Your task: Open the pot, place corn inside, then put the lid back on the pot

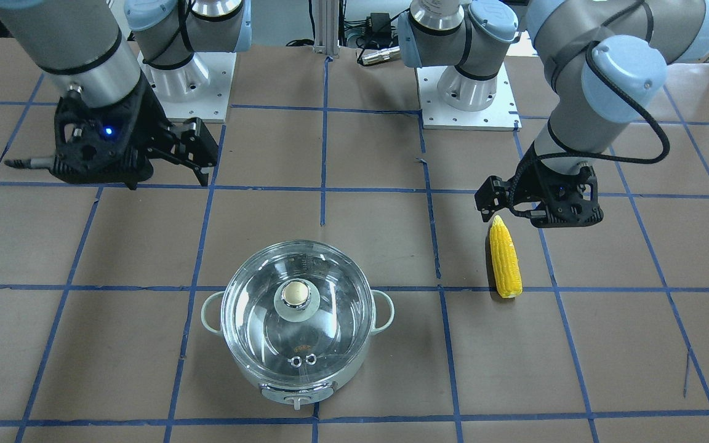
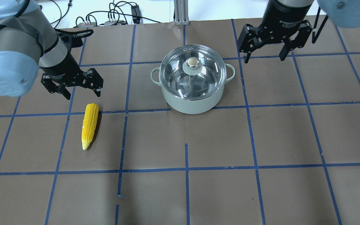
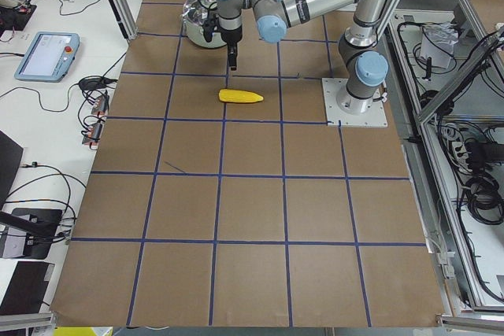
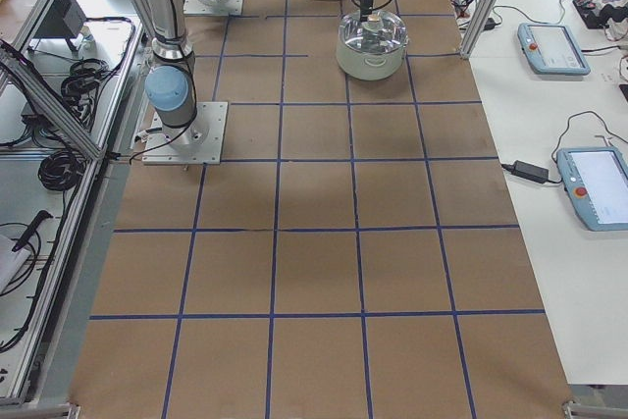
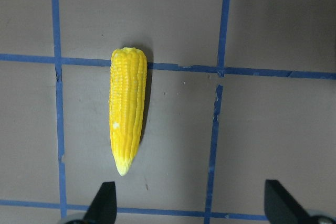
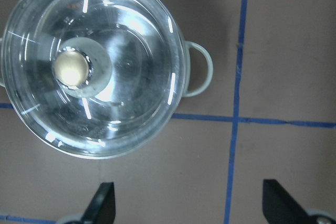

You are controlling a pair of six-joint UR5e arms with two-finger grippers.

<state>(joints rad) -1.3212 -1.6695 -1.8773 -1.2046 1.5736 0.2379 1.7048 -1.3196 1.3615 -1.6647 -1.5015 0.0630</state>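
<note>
The pot [image 2: 192, 103] stands in the middle of the desk [image 2: 261, 140] with the lid [image 2: 205, 75] closed on it. The corn [image 2: 90, 125] lies flat on the robot's left side, well apart from the pot. The left pincer [image 2: 82, 93] hangs spread above the desk, just beside the thick end of the corn. The right pincer [image 2: 265, 57] is also spread and holds nothing, near the pot's right handle.

The lid is glass, so I judge it smooth, fragile and not light. The knob [image 2: 193, 62] is the only good place to take it. The corn looks stiff and light. It should be pinched across its thick middle, because the pincer may slip near the pointed tip.
</note>
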